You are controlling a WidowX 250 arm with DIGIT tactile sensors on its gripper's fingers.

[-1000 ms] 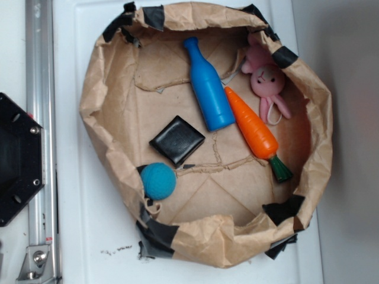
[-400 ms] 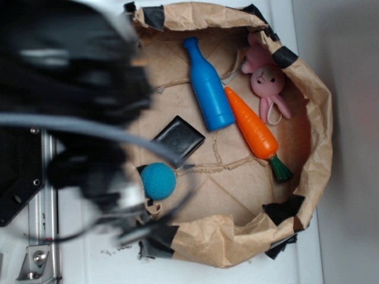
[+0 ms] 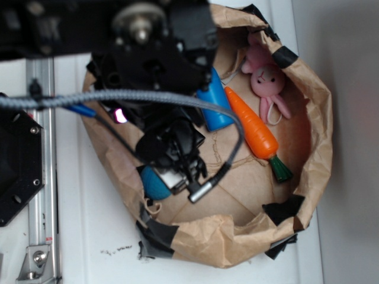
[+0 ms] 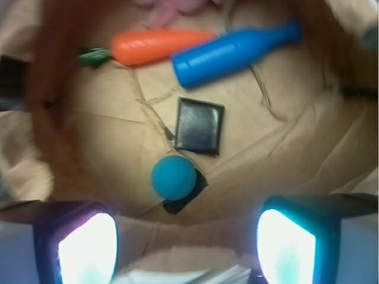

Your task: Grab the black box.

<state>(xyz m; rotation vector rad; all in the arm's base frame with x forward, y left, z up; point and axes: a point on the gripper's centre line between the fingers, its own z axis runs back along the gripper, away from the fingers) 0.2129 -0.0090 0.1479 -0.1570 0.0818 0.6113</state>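
Exterior view: the arm and gripper [image 3: 177, 163] fill the upper left and hang over the left half of the brown paper nest [image 3: 314, 118]. The black box is hidden under the arm here. A sliver of the teal ball [image 3: 153, 182] shows beside the gripper; the lower part of the blue bottle [image 3: 214, 106], the orange carrot [image 3: 251, 127] and the pink bunny [image 3: 266, 80] stay visible on the right. The black octagonal plate [image 3: 18, 160] sits outside the nest at left. Can't tell the jaw opening from this angle.

Wrist view: the black box [image 4: 200, 125] lies flat on the paper floor, mid-frame, just below the blue bottle [image 4: 234, 52] and just above the teal ball [image 4: 173, 177], close to it, contact unclear. The carrot [image 4: 160, 46] lies at top. The two fingertips [image 4: 287, 245] sit at the bottom corners, spread wide, nothing between them; gripper empty, well above the box.

Progress: approach only. No descent to the box, no contact, no grasp; centering over the box, lowering and closing are all left.

Versus earlier: a second ago no arm was in frame and the box was plainly seen left of the bottle; then the arm came in blurred from the left; now it is further over the nest, covering the box. Objects look unmoved.
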